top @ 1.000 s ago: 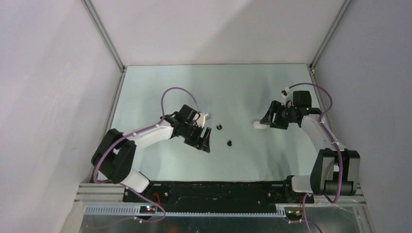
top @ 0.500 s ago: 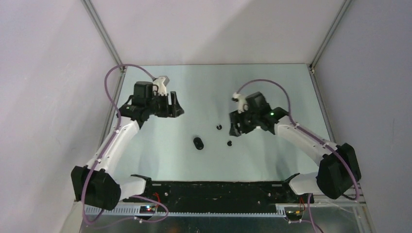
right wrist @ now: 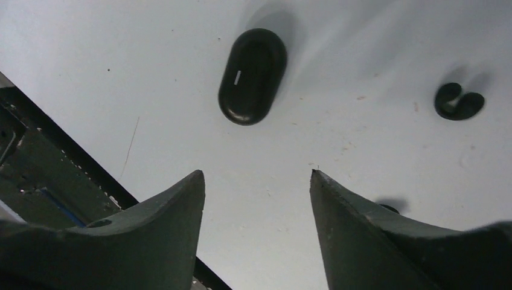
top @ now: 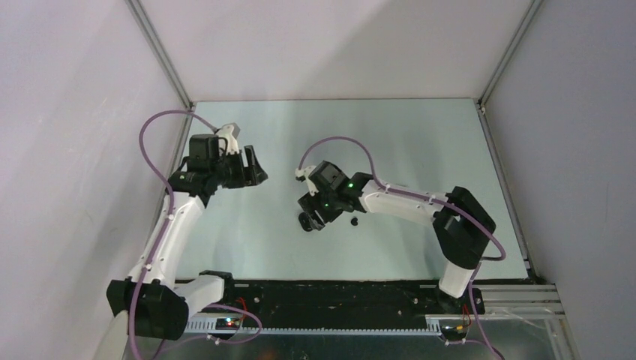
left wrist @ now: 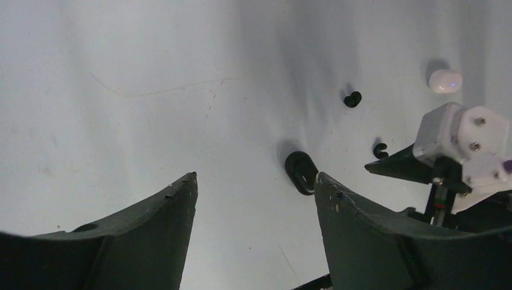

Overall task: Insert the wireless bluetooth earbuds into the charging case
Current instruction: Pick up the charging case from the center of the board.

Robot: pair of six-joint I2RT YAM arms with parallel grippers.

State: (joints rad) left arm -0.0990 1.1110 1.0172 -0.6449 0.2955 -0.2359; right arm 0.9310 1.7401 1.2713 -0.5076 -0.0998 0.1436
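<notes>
My right gripper (right wrist: 255, 175) hangs low over the pale matte table (top: 390, 135), its dark jaws spread wide with nothing between them. The small glossy black oval charging case (right wrist: 252, 75) lies closed and flat on the table just ahead of those fingertips, untouched. A tiny black curled earbud (right wrist: 459, 103) sits on the table off to one side of the case, apart from it, and a second black earbud (left wrist: 352, 98) lies farther out. My left gripper (left wrist: 256, 178) is held well away near the left wall, jaws also wide and empty, looking across at the case. Beyond the buds rests a small white rounded oval case (left wrist: 445, 80), well apart from the black one.
</notes>
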